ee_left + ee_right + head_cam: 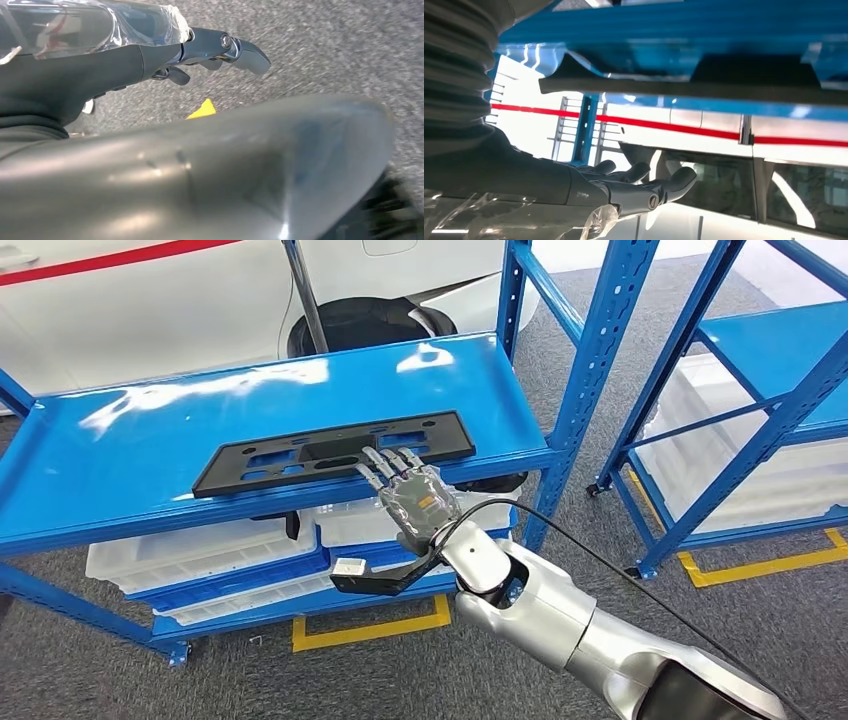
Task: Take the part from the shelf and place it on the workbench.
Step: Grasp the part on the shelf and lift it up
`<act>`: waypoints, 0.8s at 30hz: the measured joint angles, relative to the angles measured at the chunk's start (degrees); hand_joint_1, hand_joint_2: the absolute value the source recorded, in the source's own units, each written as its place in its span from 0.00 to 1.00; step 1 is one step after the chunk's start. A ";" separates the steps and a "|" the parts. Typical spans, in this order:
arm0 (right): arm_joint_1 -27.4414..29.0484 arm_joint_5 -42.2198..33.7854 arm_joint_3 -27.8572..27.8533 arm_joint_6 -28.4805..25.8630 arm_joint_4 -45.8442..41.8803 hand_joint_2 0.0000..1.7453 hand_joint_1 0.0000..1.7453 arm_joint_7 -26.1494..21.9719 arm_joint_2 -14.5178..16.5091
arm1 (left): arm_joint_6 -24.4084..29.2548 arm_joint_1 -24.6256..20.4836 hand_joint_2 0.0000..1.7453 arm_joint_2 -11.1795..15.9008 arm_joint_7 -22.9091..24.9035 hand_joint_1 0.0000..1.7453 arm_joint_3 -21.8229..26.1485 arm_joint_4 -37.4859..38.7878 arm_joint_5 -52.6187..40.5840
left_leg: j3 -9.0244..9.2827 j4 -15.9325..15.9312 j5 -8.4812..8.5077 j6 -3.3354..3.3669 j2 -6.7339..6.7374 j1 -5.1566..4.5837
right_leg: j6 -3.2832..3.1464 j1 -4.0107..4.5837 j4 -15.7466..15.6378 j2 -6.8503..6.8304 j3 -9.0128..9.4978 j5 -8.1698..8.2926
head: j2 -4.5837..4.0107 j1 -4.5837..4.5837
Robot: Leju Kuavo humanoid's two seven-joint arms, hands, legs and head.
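One right hand (pixel 415 502) reached the black part (pixel 335 451) on the blue shelf (pixel 120 450). Its fingers (pixel 385 468) lay spread, holding nothing. Left hand (pixel 210 50) hung low; grip unclear.

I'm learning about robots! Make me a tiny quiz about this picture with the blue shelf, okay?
1. True or false: the black part lies on the blue shelf.
2. Which hand reaches toward the part? A) left B) right
3. Fill in: the bins under the shelf are ____.

Key: 1 true. 2 B: the right hand has its fingers spread at the part's near edge, not yet holding it. 3 white.
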 joint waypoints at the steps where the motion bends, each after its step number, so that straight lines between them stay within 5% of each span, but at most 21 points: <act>1: -0.05 -0.04 0.02 0.04 -0.12 1.00 0.00 -0.01 0.11 | -0.03 -0.06 0.00 0.04 -0.01 0.00 0.00 0.02 0.00 | 1.21 -2.67 0.89 0.47 0.04 -0.25 | 0.11 0.02 -0.03 0.08 0.10 -0.18 | 0.00 0.00; 6: -0.14 -0.15 0.49 0.19 -0.82 1.00 0.00 -0.15 0.23 | -0.28 -0.04 0.00 -0.03 -0.04 0.00 0.00 0.03 -0.01 | 2.88 -5.18 0.81 0.29 0.23 0.00 | 1.19 0.11 1.82 0.03 -0.48 -1.79 | 0.00 0.02; 9: -0.05 -0.16 0.79 0.22 -1.02 1.00 0.00 -0.34 0.24 | -0.34 -0.09 0.00 -0.09 -0.04 0.00 0.00 0.03 -0.02 | 3.71 -5.51 0.45 0.58 0.29 0.34 | 1.80 0.06 12.09 -0.19 -5.54 -6.41 | 0.01 0.08; 11: 0.25 -0.16 1.09 0.27 -1.05 1.00 0.00 -0.49 0.22 | -0.42 0.04 0.00 -0.19 -0.04 0.00 0.00 0.03 -0.03 | 4.10 -5.45 0.05 0.44 0.21 0.60 | 2.10 -0.13 16.77 -0.23 -8.54 -7.16 | 0.01 0.09; 12: 0.36 -0.16 1.24 0.30 -1.06 1.00 0.00 -0.56 0.22 | -0.44 0.11 0.00 -0.23 -0.04 0.00 0.00 0.03 -0.03 | 4.34 -5.35 -0.21 0.19 0.13 0.81 | 2.31 -0.29 15.79 -0.29 -8.43 -5.82 | 0.01 0.09; 14: 0.43 -0.16 1.45 0.31 -1.20 1.00 0.00 -0.72 0.23 | -0.44 0.12 0.00 -0.28 -0.04 0.00 0.00 0.04 -0.03 | 4.78 -4.74 -1.06 -0.61 -0.02 1.26 | 3.01 -0.86 8.56 -0.52 -5.40 -1.54 | 0.01 0.10; 16: 0.36 -0.16 1.58 0.32 -1.46 1.00 0.00 -0.78 0.38 | -0.44 0.01 0.00 -0.27 -0.04 0.00 0.01 0.06 -0.02 | 4.63 -3.57 -2.15 -1.50 -0.16 1.27 | 3.13 -1.28 2.92 -0.32 -2.81 0.50 | 0.01 0.16; 21: 0.39 -0.20 2.05 0.35 -1.94 1.00 0.00 -0.95 0.71 | -0.48 0.02 0.00 -0.25 -0.04 0.00 0.00 0.08 -0.05 | 3.87 -1.45 -3.78 -2.09 -0.04 1.46 | 1.39 -1.19 2.26 0.13 -2.37 -0.11 | 0.00 0.12; 24: 0.23 -0.17 2.23 0.35 -2.19 1.00 0.00 -1.04 0.84 | -0.49 -0.11 0.00 -0.27 -0.04 0.00 0.00 0.08 -0.04 | -1.59 9.15 -8.14 -2.66 0.12 1.57 | 0.80 -1.00 2.22 0.10 -2.01 -0.43 | 0.01 0.06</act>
